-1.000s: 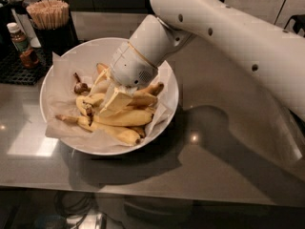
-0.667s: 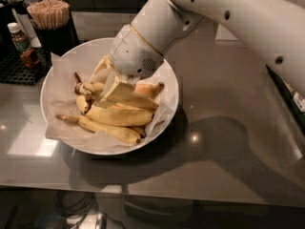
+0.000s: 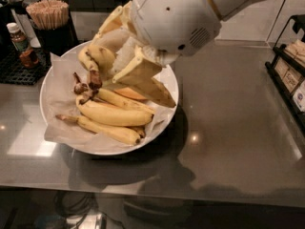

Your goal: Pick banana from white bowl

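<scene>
A grey, reflective surface fills the scene. A large white robot arm hangs over the far right part of a wide white bowl and hides that side of it. Crinkled white paper lines the bowl. The arm's cream-coloured tool sits high over the bowl, well above the fruit. It is closed on a banana. A freckled yellow banana lies across the bowl's near half, among other bananas. Behind the bowl's left side stand a dark cup of wooden sticks and a small bottle.
</scene>
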